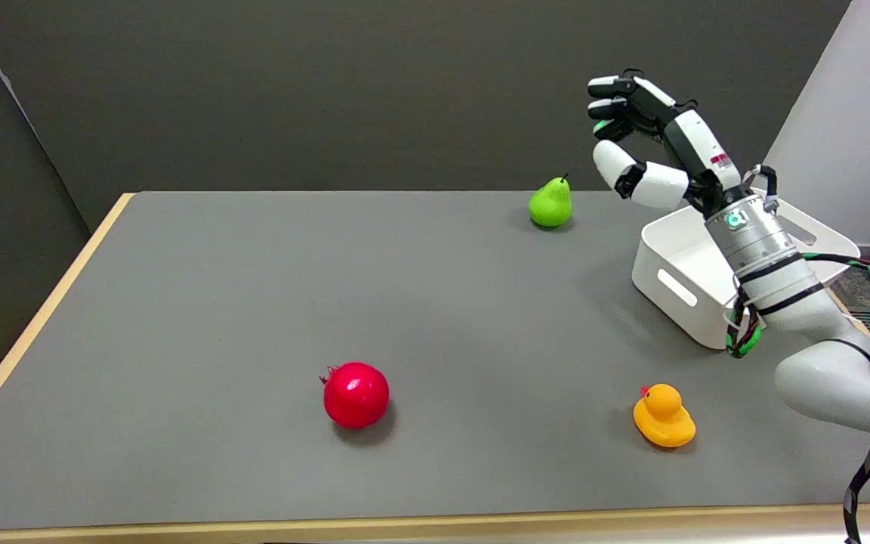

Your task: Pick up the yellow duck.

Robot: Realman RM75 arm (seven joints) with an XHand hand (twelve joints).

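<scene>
I am holding the robot hand (643, 147) up in the air at the far right, its fingers spread apart and gripping nothing, above the white bin (677, 264). The yellow duck (664, 416) is sitting on the grey table (254, 302) near the front right, well apart from the hand. A red pomegranate (356, 394) is lying near centre, a green pear (550, 202) standing at the far edge. A dark wall (329, 91) is backing the table.

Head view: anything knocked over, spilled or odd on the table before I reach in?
Nothing stands out. The yellow duck, red pomegranate and green pear sit upright and apart; the white bin looks intact. The right hand is raised, holding nothing.
</scene>
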